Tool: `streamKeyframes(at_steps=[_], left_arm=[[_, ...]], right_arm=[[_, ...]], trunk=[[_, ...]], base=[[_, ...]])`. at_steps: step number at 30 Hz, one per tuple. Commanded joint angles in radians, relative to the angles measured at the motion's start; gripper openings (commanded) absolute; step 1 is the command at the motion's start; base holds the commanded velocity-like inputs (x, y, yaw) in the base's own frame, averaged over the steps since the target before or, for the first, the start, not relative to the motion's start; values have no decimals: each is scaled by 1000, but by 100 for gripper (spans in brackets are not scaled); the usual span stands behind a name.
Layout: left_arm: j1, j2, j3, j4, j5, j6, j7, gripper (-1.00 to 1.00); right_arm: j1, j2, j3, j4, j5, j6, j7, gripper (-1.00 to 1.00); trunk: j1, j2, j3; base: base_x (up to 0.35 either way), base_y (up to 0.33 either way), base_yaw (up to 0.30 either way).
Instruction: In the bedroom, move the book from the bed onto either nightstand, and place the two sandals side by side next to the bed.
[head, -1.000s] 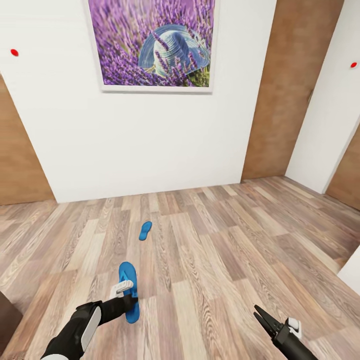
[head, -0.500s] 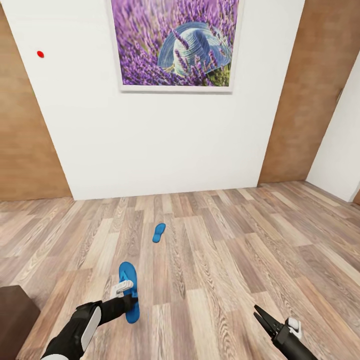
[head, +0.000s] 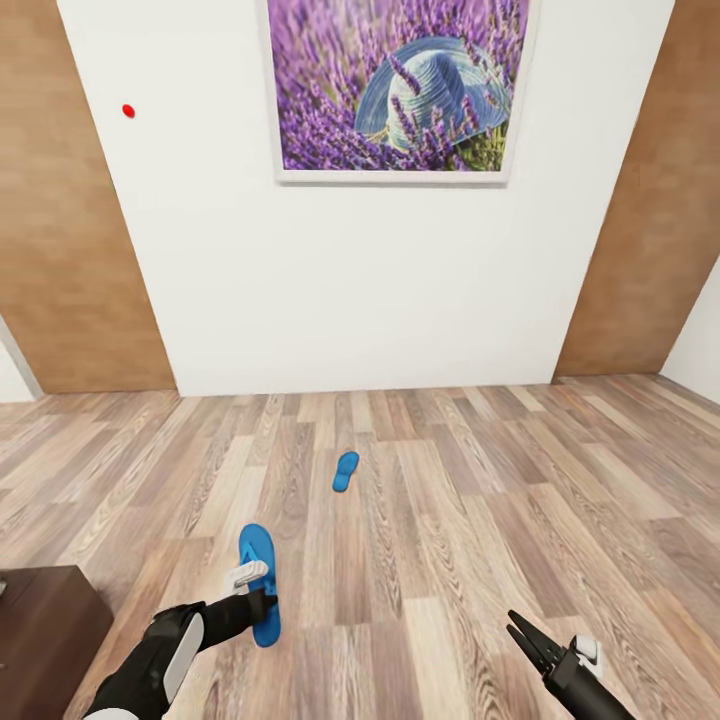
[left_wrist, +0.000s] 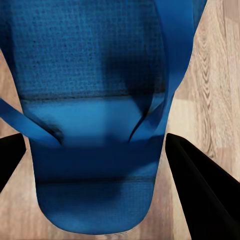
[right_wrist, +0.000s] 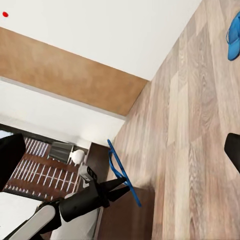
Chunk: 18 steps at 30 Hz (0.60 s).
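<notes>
Held sandal (head: 259, 582): bright blue flip-flop, clamped in the left gripper (head: 262, 604) low at the head view's left, sole seen lengthwise with the toe end pointing toward the white wall (head: 380, 290). In the left wrist view, same sandal (left_wrist: 100, 115) close up, straps joining the sole separately near the heel, black fingers (left_wrist: 200, 190) on either side of its edges, pinching it. From the right wrist view, seen edge-on as a thin blue blade (right_wrist: 123, 176) at the tips of the left gripper (right_wrist: 116, 187), lifted clear of the floor.

Second sandal (head: 346, 470): flat on the wood-plank floor (head: 500, 500), well apart from the held one, farther on toward the wall, roughly centre of the head view. Also caught in the right wrist view (right_wrist: 233, 30), lying on the planks near the wall.

Right gripper (head: 527, 640): low at the head view's right, black fingers slightly spread in a narrow V, holding nothing, hanging above bare planks.

Surroundings: large framed lavender picture (head: 400, 90) with a blue hat on the white wall; brown wood panels (head: 70, 230) on both sides; a small red dot (head: 128, 110) on the wall; corner of a dark-brown cabinet (head: 45, 630) at the head view's lower left edge, too little of it showing to say which piece of furniture.
</notes>
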Motion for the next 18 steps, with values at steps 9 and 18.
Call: streamKeyframes(at_steps=[9,18], left_arm=[[-1,-3,3,0,9,8,-1,-100],[-1,-4,3,0,9,7,-1,-100]], right_arm=[[0,1,-1,0,-4,10,2,100],[0,1,-2,0,-5,10,2,100]], trunk=[[0,0,-1],[0,0,-1]], base=[[131,100,145],[136,93,62]])
